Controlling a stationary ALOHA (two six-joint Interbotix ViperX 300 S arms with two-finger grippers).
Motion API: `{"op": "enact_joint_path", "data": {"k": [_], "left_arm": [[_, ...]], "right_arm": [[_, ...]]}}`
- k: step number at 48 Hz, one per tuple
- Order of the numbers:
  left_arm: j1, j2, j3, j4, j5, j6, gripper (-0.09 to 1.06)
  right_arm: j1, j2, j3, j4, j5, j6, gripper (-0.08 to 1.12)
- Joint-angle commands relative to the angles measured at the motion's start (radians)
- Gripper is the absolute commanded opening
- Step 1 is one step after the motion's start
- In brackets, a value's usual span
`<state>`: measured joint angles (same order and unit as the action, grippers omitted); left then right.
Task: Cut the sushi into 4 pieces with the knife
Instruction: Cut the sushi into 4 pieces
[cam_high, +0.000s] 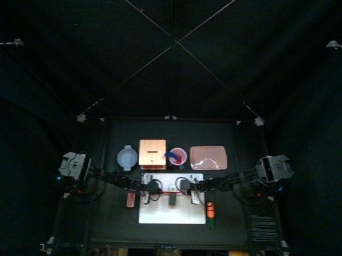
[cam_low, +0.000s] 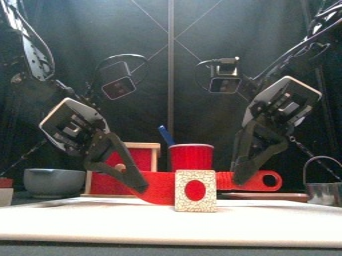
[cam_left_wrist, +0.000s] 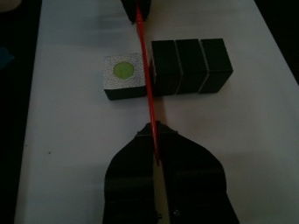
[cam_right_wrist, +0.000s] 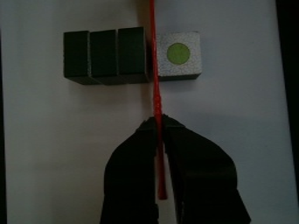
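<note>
The toy sushi lies on the white cutting board (cam_high: 174, 212). One piece (cam_left_wrist: 121, 72) (cam_right_wrist: 181, 54) has come apart and lies with its round end face up. Three dark blocks (cam_left_wrist: 191, 66) (cam_right_wrist: 107, 55) are still joined beside it. The red knife (cam_left_wrist: 145, 83) (cam_right_wrist: 152, 66) (cam_low: 230, 182) stands edge-down in the gap between the single piece and the three blocks. My left gripper (cam_left_wrist: 152, 131) (cam_low: 131, 180) is shut on one end of the knife. My right gripper (cam_right_wrist: 156, 127) (cam_low: 247, 172) is shut on the other end. In the front view the three joined blocks stand before the blade.
Behind the board stand a blue-grey bowl (cam_high: 127, 157), a wooden box (cam_high: 152, 153), a red cup (cam_high: 178, 155) holding a blue knife (cam_low: 164, 135), and a pink tray (cam_high: 210, 157). A metal cutter (cam_low: 325, 190) sits at the far right.
</note>
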<state>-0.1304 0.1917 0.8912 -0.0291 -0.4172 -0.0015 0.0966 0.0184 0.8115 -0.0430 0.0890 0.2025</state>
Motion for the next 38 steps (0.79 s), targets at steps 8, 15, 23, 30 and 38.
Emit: {"op": "enact_joint_path", "data": {"k": [8,15,23,30,38], "left_arm": [[-0.006,0.015,-0.023,-0.003,0.101,0.008,0.32],[-0.002,0.014,-0.035,-0.002,0.115,0.009,0.32],[0.003,0.003,-0.037,0.003,0.115,0.009,0.32],[0.003,-0.017,-0.037,0.008,0.115,0.011,0.32],[0.003,-0.054,-0.037,0.031,0.115,0.011,0.32]], "right_arm": [[0.000,0.023,-0.011,-0.003,0.015,-0.003,0.09],[-0.003,0.012,-0.014,-0.003,0.025,-0.003,0.09],[-0.005,-0.011,-0.012,-0.003,0.035,-0.003,0.09],[-0.006,-0.043,-0.012,-0.014,0.041,-0.003,0.09],[-0.015,-0.086,-0.014,-0.028,0.046,-0.003,0.09]]}}
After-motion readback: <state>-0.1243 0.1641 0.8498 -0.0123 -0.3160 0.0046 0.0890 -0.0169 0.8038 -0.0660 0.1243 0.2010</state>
